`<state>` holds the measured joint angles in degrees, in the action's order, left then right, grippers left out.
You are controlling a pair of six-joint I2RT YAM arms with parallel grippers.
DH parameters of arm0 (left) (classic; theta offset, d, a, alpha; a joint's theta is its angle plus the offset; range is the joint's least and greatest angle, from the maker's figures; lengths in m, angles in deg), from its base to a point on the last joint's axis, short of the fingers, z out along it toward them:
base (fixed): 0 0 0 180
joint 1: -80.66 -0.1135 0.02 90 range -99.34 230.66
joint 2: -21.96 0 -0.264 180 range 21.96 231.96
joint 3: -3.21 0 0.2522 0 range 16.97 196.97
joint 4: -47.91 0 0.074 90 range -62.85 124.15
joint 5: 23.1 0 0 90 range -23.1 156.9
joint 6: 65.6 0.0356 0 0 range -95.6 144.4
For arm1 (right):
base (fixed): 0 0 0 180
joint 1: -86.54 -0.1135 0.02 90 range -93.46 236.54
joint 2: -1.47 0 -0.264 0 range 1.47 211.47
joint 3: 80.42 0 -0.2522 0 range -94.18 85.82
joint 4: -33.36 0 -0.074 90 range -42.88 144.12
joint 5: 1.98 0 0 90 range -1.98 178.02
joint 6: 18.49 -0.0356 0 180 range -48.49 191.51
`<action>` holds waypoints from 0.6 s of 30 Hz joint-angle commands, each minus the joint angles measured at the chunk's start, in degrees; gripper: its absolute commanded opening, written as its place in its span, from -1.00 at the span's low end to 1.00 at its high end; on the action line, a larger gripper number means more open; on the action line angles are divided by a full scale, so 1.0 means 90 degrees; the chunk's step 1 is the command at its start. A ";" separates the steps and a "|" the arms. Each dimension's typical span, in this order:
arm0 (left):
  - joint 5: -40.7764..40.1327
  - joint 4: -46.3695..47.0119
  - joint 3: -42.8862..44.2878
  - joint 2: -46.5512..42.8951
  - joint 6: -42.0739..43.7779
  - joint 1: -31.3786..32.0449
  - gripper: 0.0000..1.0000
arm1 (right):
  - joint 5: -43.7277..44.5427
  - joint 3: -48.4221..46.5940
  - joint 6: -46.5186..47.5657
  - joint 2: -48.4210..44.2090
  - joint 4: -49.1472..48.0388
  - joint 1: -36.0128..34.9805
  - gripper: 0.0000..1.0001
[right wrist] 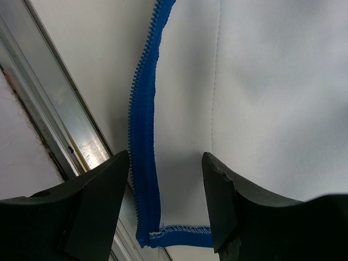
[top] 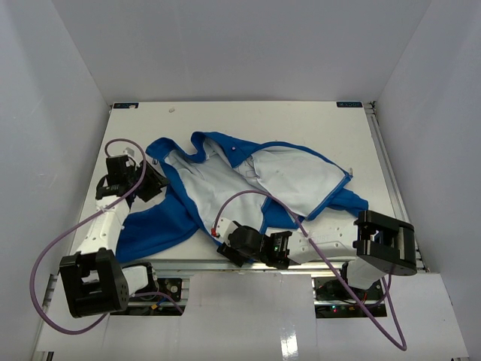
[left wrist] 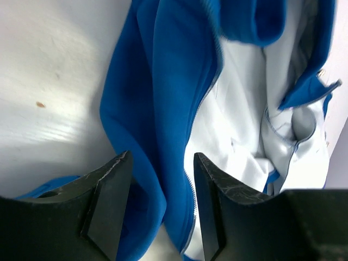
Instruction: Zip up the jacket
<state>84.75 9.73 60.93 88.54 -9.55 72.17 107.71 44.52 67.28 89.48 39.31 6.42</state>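
The jacket (top: 248, 180) lies open, lining up, in the middle of the counter (top: 225, 120). Left jaws stand wide astride its blue fold at 9 o'clock. Right jaws stand wide over the zipper tape (right wrist: 142, 136) at 6 o'clock, just beside the metal rail (right wrist: 60, 109). A purple cable (top: 252, 192) crosses the lining.

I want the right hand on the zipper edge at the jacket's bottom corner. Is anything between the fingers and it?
Nothing visible. In the right wrist view the blue zipper edge of the jacket lies bare on the table, running down to the hem between the fingers of the open right hand. No fold covers it.
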 commanded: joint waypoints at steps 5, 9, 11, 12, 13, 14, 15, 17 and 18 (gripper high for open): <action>0.0813 0.0097 -0.0526 0.0232 0.0265 -0.0014 0.18 | 0.0226 -0.0238 0.0065 0.0241 -0.0448 -0.0024 0.25; 0.1251 0.0274 -0.0696 0.0198 0.0178 -0.0013 -0.13 | 0.0284 -0.0039 -0.0002 0.0302 -0.0705 0.0017 0.25; 0.1324 0.0329 -0.0732 0.0144 0.0159 -0.0004 -0.53 | 0.0301 -0.0003 -0.0083 0.0338 -0.0742 0.0071 0.23; 0.1249 0.0359 -0.0745 0.0114 0.0164 -0.0009 -0.76 | 0.0425 -0.0029 -0.0120 0.0395 -0.0743 0.0090 0.22; 0.1131 0.0379 -0.0755 0.0089 0.0170 -0.0011 -0.94 | 0.0536 -0.0056 -0.0151 0.0447 -0.0741 0.0109 0.19; 0.0938 0.0380 -0.0762 0.0075 0.0177 -0.0005 -0.99 | 0.0604 -0.0076 -0.0171 0.0480 -0.0735 0.0129 0.15; 0.0773 0.0408 -0.0767 0.0092 0.0178 -0.0008 -1.00 | 0.0656 -0.0093 -0.0198 0.0495 -0.0710 0.0179 0.09; 0.0481 0.0489 -0.0744 0.0148 0.0178 -0.0014 -1.00 | 0.0738 -0.0123 -0.0273 0.0491 -0.0656 0.0258 -0.08; 0.0363 0.0512 -0.0662 0.0248 0.0193 -0.0019 -1.00 | 0.0741 -0.0138 -0.0317 0.0476 -0.0621 0.0330 -0.20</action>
<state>92.23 12.05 54.14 90.95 -8.19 72.17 110.89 44.37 66.13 93.53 35.28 7.58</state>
